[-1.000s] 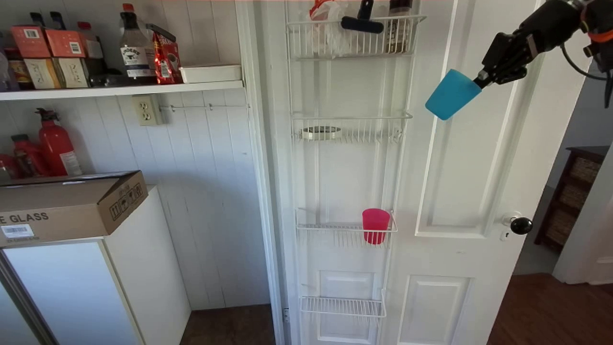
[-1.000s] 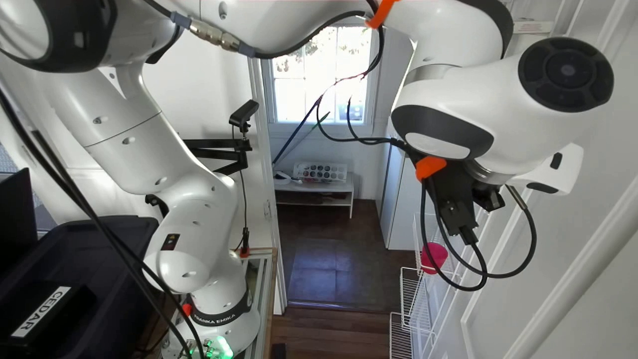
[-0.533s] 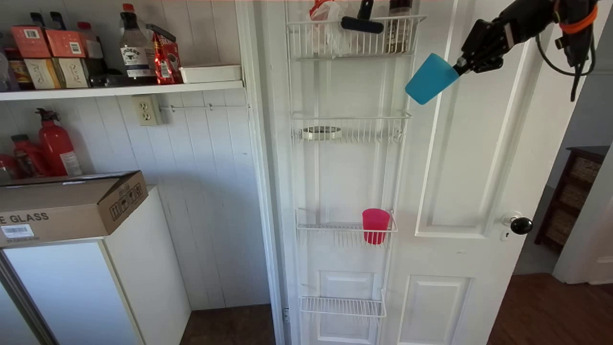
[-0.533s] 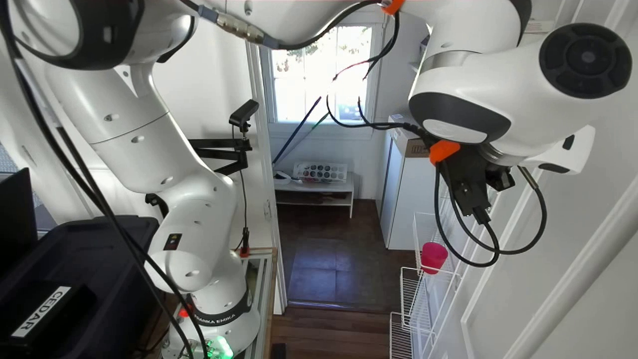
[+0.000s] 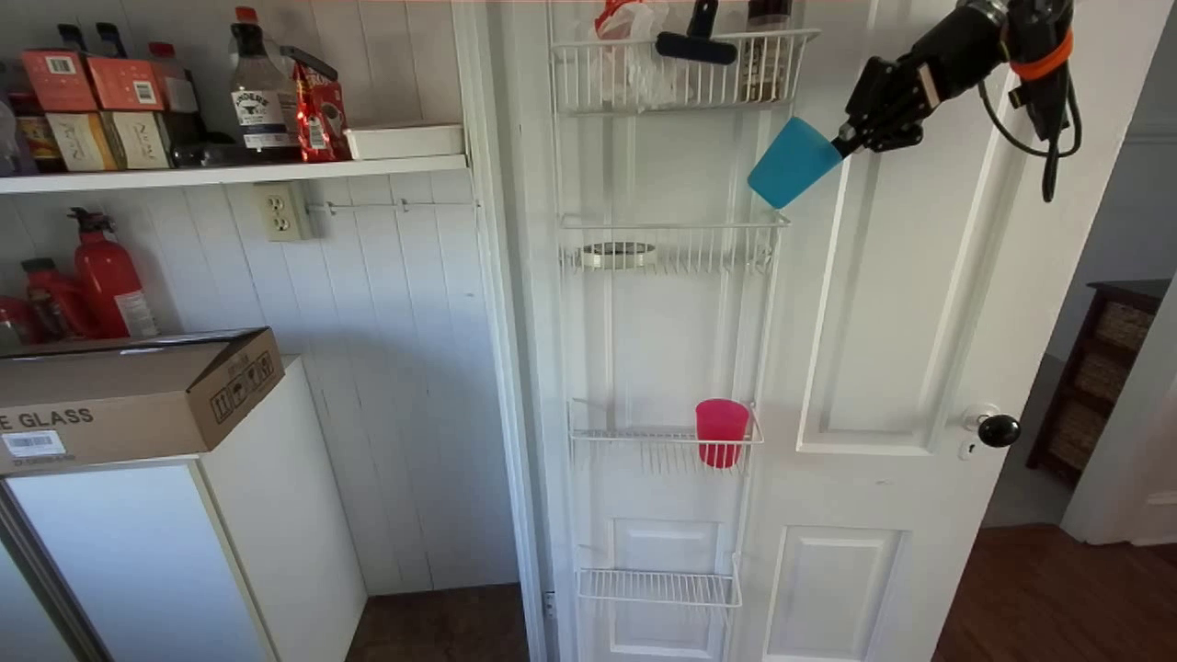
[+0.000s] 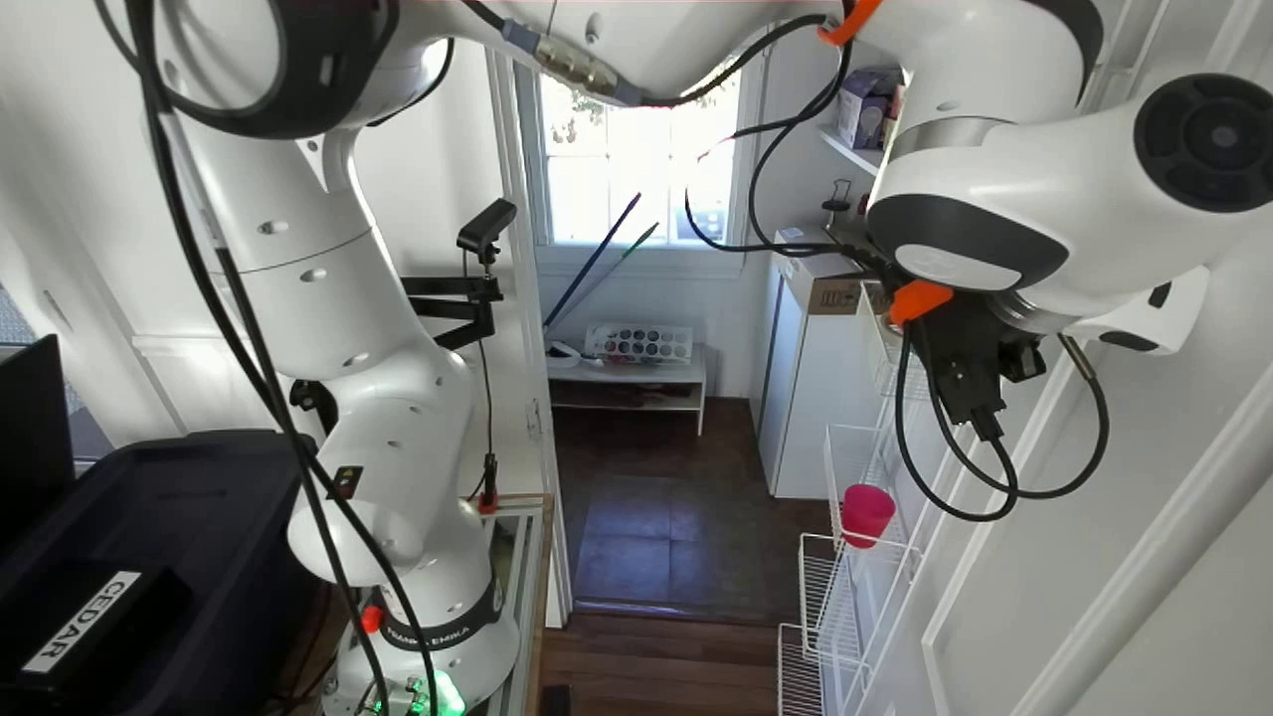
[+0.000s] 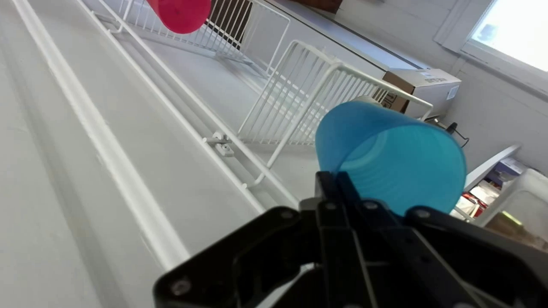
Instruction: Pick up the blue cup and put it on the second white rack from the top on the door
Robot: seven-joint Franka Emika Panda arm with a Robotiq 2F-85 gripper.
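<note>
The blue cup (image 5: 793, 164) is held in the air, tilted, its base pointing down and left. In the wrist view I look into the mouth of the blue cup (image 7: 411, 162). My gripper (image 5: 840, 145) is shut on its rim wall; the gripper (image 7: 336, 176) also shows in the wrist view. The second white rack (image 5: 676, 226) is on the door (image 5: 883, 478); the cup appears just above its right end, and contact cannot be told. The second rack's side wire (image 7: 314, 100) is behind the cup in the wrist view. The cup is hidden in an exterior view behind the arm (image 6: 975, 219).
A cream roll (image 5: 618, 256) lies on the second rack's left half. The top basket (image 5: 588, 83) holds a bag and a black-handled tool above. A pink-red cup (image 5: 722, 432) stands on a lower rack. The door knob (image 5: 999, 430) sticks out at right.
In an exterior view, the gripper and blue cup have moved left, first up and then slightly down, to above the second rack's right end. The cup has stayed tilted in the grip.
</note>
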